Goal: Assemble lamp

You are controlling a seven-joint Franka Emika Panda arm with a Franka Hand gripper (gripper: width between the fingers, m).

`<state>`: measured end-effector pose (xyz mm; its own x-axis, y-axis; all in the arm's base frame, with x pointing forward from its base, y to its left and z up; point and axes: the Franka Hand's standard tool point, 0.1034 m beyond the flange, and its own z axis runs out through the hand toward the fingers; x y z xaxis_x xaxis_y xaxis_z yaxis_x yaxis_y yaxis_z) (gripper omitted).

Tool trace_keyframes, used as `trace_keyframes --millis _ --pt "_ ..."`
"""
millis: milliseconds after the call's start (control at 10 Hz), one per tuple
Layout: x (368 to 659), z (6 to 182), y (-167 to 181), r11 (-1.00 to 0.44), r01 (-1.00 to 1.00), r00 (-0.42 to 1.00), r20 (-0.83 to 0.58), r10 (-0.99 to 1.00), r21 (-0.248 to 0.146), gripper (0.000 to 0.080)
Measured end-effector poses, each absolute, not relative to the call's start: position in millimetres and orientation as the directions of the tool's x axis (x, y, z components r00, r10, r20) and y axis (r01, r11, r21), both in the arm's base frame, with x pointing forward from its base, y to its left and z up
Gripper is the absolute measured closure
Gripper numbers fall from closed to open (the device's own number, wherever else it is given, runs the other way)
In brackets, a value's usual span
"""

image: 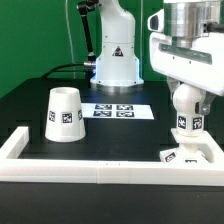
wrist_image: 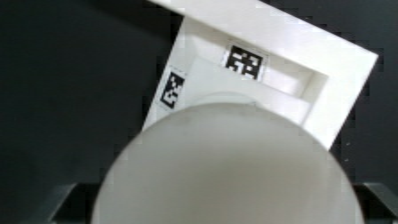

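Observation:
My gripper [image: 188,108] is shut on the small round white bulb [image: 188,124] and holds it upright on the flat square base [image: 192,155] at the exterior view's right front. In the wrist view the bulb [wrist_image: 222,160] fills the foreground between the dark fingers [wrist_image: 71,205], and the tagged base [wrist_image: 267,65] lies beyond it. The white cone shade [image: 65,113] stands apart at the exterior view's left.
The marker board [image: 115,110] lies on the black table behind the middle. The long white border rail [image: 100,170] runs along the front and turns back at the left. The robot's base [image: 115,60] stands at the rear.

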<state>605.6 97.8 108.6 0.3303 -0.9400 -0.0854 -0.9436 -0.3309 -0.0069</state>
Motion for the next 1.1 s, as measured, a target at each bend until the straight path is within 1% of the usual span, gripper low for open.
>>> trace_keyframes --millis 100,300,400,500,600,700,800,1000,1100 --pt "605.9 108.4 98.3 -0.211 -0.977 0.210 -0.108 -0.972 -0.001 0.0220" --pt "606.0 108.4 100.4 -0.126 -0.992 0.125 -0.117 -0.985 0.006 0.0220" --pt "605.9 108.5 101.8 -0.111 -0.994 0.109 -0.121 -0.987 0.007 0.0219" --pt "605.8 108.2 102.2 -0.170 -0.985 0.169 -0.117 -0.979 0.000 0.0219" --pt "605.3 108.0 105.1 -0.253 -0.967 0.252 -0.111 -0.961 -0.008 0.0128" --pt "605.3 108.0 107.2 -0.292 -0.956 0.292 -0.110 -0.950 -0.015 0.0105" --pt "605.8 107.7 109.1 -0.393 -0.919 0.395 -0.103 -0.913 -0.034 0.0101" --pt "606.5 106.4 112.7 -0.618 -0.782 0.623 -0.073 -0.778 -0.082 0.0101" --pt "606.5 106.7 112.9 -0.688 -0.720 0.693 -0.065 -0.718 -0.090 0.0100"
